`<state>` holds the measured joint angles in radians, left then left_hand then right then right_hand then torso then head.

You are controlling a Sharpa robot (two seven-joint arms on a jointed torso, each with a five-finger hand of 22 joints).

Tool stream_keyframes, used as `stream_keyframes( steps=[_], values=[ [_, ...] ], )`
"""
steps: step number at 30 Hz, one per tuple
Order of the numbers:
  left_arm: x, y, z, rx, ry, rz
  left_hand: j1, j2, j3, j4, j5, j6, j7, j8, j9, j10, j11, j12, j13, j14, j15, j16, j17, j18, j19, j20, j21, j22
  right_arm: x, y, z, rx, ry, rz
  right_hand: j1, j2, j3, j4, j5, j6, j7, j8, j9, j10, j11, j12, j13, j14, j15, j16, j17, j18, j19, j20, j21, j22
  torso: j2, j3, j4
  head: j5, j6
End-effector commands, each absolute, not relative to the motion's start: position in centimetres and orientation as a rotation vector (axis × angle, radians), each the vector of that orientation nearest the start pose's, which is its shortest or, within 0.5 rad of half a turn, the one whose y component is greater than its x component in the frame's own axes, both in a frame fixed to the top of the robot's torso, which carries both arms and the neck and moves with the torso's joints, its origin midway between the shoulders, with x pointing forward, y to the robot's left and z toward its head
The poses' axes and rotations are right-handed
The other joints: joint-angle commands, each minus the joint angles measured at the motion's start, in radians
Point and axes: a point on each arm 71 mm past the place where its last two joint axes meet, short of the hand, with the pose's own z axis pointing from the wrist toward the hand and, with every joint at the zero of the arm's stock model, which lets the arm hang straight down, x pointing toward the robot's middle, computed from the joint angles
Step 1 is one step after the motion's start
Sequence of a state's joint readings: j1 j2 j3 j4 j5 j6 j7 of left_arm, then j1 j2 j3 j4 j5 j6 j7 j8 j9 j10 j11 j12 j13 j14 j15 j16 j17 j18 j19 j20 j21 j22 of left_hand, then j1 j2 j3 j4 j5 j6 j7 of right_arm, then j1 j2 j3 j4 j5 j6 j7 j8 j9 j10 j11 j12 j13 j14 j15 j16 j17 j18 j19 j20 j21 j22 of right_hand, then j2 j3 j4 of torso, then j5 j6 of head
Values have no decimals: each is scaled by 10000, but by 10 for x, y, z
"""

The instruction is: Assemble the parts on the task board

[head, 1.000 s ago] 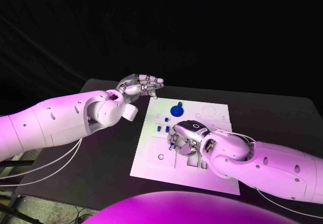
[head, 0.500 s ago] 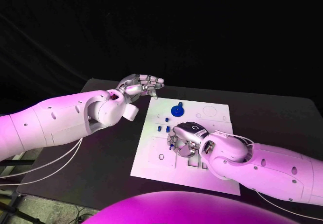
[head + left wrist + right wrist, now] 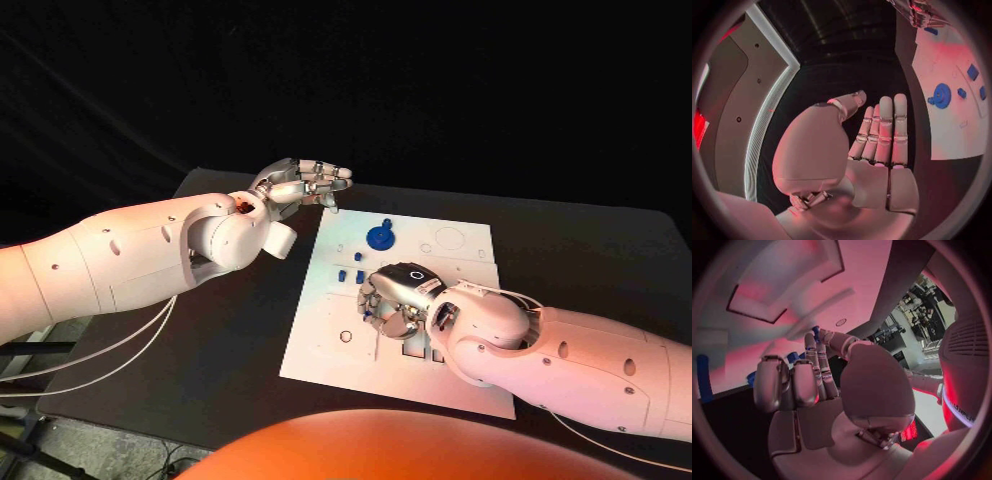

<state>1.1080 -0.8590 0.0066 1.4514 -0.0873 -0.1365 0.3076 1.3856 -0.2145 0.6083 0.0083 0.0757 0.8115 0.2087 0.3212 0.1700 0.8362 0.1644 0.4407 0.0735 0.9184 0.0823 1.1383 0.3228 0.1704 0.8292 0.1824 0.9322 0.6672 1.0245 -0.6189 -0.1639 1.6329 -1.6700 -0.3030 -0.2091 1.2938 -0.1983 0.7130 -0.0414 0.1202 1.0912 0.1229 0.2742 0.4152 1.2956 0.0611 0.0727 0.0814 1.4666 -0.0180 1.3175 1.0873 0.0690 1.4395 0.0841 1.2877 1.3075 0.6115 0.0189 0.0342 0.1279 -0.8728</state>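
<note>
The white task board (image 3: 325,350) lies in the middle of the black table. A round blue gear-like part (image 3: 381,238) sits near its far edge, with small blue parts (image 3: 342,272) just in front of it. My right hand (image 3: 397,298) is low over the board's middle, fingers curled down. In the right wrist view its thumb and a finger pinch a small blue part (image 3: 816,331) above the board (image 3: 786,280). My left hand (image 3: 303,183) hovers beyond the board's far left corner, fingers straight and side by side, holding nothing. The left wrist view shows the gear (image 3: 942,95) and the board (image 3: 942,130).
Dark slots and holes (image 3: 418,350) mark the board's near half beside my right forearm. Bare black table (image 3: 245,330) runs left of the board and behind it. My left forearm (image 3: 130,255) hangs over the table's left edge.
My right hand has edged slightly left and closer over the board's middle. The left hand has stayed where it was.
</note>
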Motion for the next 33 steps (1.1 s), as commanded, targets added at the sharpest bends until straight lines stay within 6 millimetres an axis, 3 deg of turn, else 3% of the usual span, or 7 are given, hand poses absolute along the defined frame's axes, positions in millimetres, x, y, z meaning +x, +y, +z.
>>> stream_keyframes(
  steps=[1,9,11,14,16,23,33],
  values=[
    [486,227,-214,-11080,15882,-15792,69,20,-45,12,41,-79,163,-53,-9,-42,3,32,-11,-36,59,-62,-10,140,65,-24,-31,-9,375,-61,-289,-5191,18706,8169,-171,46,-122,-21,21,0,1,65,42,81,-46,-13,9,159,-20,45,-22,-89,64,5,-62,1756,-6,-4,0,-16,2],
    [486,227,-214,-11087,15880,-15771,69,20,-45,12,41,-79,163,-53,-9,-42,3,32,-11,-36,59,-62,-10,140,65,-24,-31,-9,377,-62,-290,-5072,18648,8158,-661,-257,-537,148,16,-269,45,-110,12,-127,29,-81,-17,141,43,62,-83,-68,12,57,-203,1726,-3,0,7,-25,2],
    [486,227,-214,-11087,15881,-15769,69,20,-45,12,41,-79,163,-53,-9,-42,3,32,-11,-36,59,-62,-10,140,65,-24,-31,-9,378,-63,-289,-4952,18523,8164,-848,-520,-740,265,36,-675,243,-400,-117,-618,181,-102,-108,108,183,35,-183,-43,-59,143,-391,1674,-6,0,3,-24,2],
    [486,228,-214,-11092,15889,-15761,69,20,-45,12,41,-79,163,-53,-9,-42,3,32,-11,-36,59,-62,-10,140,65,-24,-31,-9,379,-64,-287,-4730,18245,8227,-761,-655,-987,278,33,-953,283,-633,-224,-1265,305,-75,-160,23,271,-69,-430,43,-238,244,-839,1539,-4,5,3,-17,2],
    [486,228,-214,-11096,15892,-15752,69,20,-45,12,41,-79,163,-53,-9,-42,3,32,-11,-36,59,-62,-10,140,65,-24,-31,-9,379,-65,-286,-4624,18068,8317,-514,-617,-1513,302,55,-1130,331,-821,-319,-2031,394,-19,-157,-249,350,-532,-1227,256,-739,325,-2008,1167,-5,6,3,-13,2],
    [486,229,-214,-11105,15890,-15728,77,30,-70,11,42,-86,165,-47,-9,-73,6,59,-8,-43,62,-68,-22,141,71,-21,-52,-24,378,-71,-281,-4366,17721,8498,74,-357,-2941,549,110,-1355,206,-1123,-510,-2734,426,531,-104,-312,372,-669,-1551,317,-832,368,-2482,979,-4,9,2,-17,2],
    [486,231,-214,-11129,15874,-15665,77,30,-70,11,42,-86,165,-47,-9,-73,6,59,-8,-43,62,-68,-22,141,71,-21,-52,-24,385,-111,-248,-3464,17587,8043,412,-225,-3520,816,121,-1169,248,-1168,-599,-2714,357,1106,-63,-155,318,-430,-1246,217,-522,327,-1971,1137,-10,-1,-19,-141,2]
  ],
)
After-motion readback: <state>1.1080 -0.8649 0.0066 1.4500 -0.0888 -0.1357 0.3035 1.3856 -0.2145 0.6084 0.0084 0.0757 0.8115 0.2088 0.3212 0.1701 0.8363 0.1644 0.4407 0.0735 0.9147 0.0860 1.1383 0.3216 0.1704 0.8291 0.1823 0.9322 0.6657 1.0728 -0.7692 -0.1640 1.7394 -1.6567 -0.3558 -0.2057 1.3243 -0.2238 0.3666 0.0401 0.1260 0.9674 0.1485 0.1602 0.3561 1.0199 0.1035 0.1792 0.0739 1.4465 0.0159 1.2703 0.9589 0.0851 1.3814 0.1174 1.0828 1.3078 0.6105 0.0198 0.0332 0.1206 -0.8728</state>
